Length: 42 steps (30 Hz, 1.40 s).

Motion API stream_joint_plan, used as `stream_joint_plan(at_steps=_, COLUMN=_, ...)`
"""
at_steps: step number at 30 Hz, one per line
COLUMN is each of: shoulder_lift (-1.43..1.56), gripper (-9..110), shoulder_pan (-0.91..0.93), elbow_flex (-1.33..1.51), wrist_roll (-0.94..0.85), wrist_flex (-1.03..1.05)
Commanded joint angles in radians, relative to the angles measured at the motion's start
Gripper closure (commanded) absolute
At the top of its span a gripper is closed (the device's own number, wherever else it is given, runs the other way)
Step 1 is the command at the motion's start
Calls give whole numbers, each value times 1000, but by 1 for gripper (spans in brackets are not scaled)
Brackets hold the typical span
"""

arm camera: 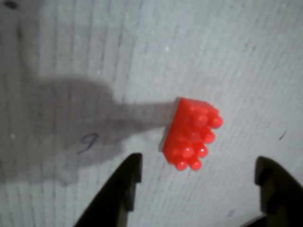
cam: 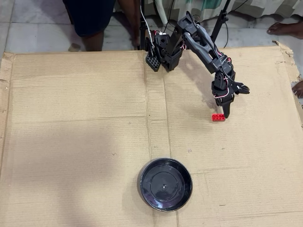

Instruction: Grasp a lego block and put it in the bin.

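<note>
The red lego block (arm camera: 191,135) lies on the cardboard with its studs showing, just ahead of and between my two dark fingertips (arm camera: 132,175). My gripper (arm camera: 199,165) is open and empty, hovering over the block without touching it. In the overhead view the block (cam: 218,117) lies right of centre, with the gripper (cam: 231,106) directly over its right end. The bin (cam: 165,184), a glossy black round dish, stands empty near the front edge, well to the lower left of the block.
A large cardboard sheet (cam: 75,132) covers the floor. The arm's base (cam: 163,52) stands at its far edge. A person's legs (cam: 90,19) are behind it, and bare feet (cam: 286,26) show at the right. A pen mark (arm camera: 87,142) is on the cardboard.
</note>
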Motion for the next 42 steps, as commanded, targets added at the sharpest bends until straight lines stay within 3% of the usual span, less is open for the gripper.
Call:
stream_joint_plan(at_steps=1, shoulder_lift=-5, gripper=74, shoulder_pan=-6, elbow_flex=-41, wrist_roll=5, wrist_flex=-8)
stream_joint_plan(at_steps=28, shoulder_lift=-299, gripper=75, shoulder_pan=54, elbow_flex=-291, wrist_roll=11, wrist_flex=3)
stream_joint_plan(at_steps=35, shoulder_lift=-299, gripper=87, shoulder_pan=57, elbow_flex=-285, wrist_roll=6, wrist_flex=0)
stream_joint_plan(at_steps=42, shoulder_lift=-298, gripper=90, shoulder_pan=58, elbow_flex=-278, wrist_roll=0, wrist_flex=-8)
